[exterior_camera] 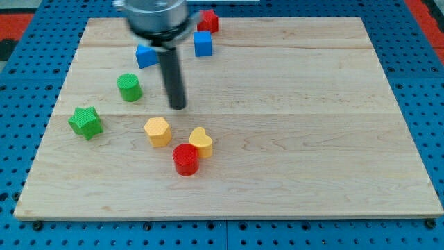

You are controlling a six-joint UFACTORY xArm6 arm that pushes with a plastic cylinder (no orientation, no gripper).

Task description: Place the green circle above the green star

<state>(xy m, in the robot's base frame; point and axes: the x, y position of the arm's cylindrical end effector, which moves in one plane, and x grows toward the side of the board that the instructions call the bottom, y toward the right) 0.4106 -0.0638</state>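
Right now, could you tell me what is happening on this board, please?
I am a single arm pushing blocks with a rod. My tip rests on the wooden board, to the view's right of the green circle and not touching it. The green star lies below and to the left of that circle. The circle already sits higher in the view than the star, but offset to the right, so it is not yet squarely above it.

Pale, matt wooden board point(291, 139) – ridged plastic-looking green star point(85, 121) and green circle point(129, 87).
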